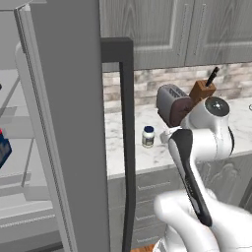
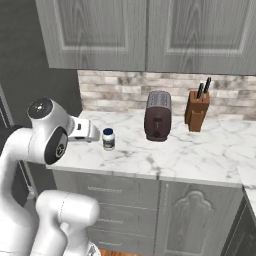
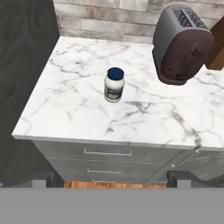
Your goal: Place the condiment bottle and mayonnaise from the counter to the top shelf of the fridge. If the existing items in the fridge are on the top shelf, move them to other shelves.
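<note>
A: What stands around the mayonnaise [image 3: 114, 84] on the counter [image 3: 78, 109]?

B: A dark toaster [image 3: 182, 43] sits to its right, well apart, toward the brick backsplash [image 2: 125, 90]. Past the toaster is a brown knife block [image 2: 196, 111] with two dark handles sticking up. Grey upper cabinets [image 2: 145, 32] hang above, and grey drawers [image 3: 107, 159] with thin bar handles run below the worktop.

A: Does anything stand between the arm and the jar?

B: In the hand view the marble around the jar is bare on every side. In the left base view the fridge [image 1: 125, 123] door's handle rises as a dark post just left of the jar, and the thick grey door [image 1: 69, 128] stands swung open in front of the camera, hiding much of the interior.

A: What is inside the fridge?

B: Pale grey shelves [image 1: 15, 128] show at the far left of the left base view. A small pack, red above and blue below [image 1: 3, 147], peeks in at the edge on one of them; which shelf it stands on cannot be told from there.

A: And the gripper?

B: The gripper [image 3: 108, 179] points down at the counter's front edge from out in front of it. Its two dark fingertips [image 3: 41, 178] sit far apart at the bottom of the hand view, spread wide, with nothing between them and touching nothing. The jar stands upright, lid on, near the counter's left end, well apart from the fingers.
</note>
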{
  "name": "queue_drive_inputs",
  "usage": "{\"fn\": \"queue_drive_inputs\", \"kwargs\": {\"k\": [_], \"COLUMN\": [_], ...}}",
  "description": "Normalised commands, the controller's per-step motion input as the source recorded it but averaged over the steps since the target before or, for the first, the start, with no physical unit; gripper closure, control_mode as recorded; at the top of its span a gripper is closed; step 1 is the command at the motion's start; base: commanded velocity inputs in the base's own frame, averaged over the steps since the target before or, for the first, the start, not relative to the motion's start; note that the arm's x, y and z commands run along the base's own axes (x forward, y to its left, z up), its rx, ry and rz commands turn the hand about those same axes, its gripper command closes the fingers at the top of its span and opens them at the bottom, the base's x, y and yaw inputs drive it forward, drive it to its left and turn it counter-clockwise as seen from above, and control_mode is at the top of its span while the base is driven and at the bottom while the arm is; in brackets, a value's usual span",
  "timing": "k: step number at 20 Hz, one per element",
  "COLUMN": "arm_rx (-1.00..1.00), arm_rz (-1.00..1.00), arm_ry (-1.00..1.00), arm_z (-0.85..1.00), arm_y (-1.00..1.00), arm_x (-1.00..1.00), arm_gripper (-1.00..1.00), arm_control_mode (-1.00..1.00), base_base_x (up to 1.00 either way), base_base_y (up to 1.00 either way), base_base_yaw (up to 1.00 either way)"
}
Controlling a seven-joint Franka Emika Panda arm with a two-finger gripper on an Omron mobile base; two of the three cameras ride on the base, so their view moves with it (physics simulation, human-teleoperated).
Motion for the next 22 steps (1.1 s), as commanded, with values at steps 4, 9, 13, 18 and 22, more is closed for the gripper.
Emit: {"fn": "queue_drive_inputs", "kwargs": {"k": [4,9,13,18,22], "arm_rx": [0.0,0.04,0.06,0.01,0.0], "arm_rz": [0.0,0.0,0.0,-0.01,-0.04], "arm_ry": [0.14,0.15,0.12,0.02,0.0], "arm_z": [-0.63,-0.43,-0.27,-0.3,-0.55], "arm_y": [0.2,0.0,-0.03,0.0,0.0], "arm_x": [1.0,0.84,0.65,0.52,0.56], "arm_gripper": [-1.0,-1.0,-1.0,-1.0,-1.0], "arm_control_mode": [-1.0,-1.0,-1.0,-1.0,-1.0], "base_base_x": [0.0,0.0,0.0,0.0,0.0], "base_base_y": [0.0,0.0,0.0,0.0,0.0], "base_base_yaw": [0.0,0.0,0.0,0.0,0.0]}}
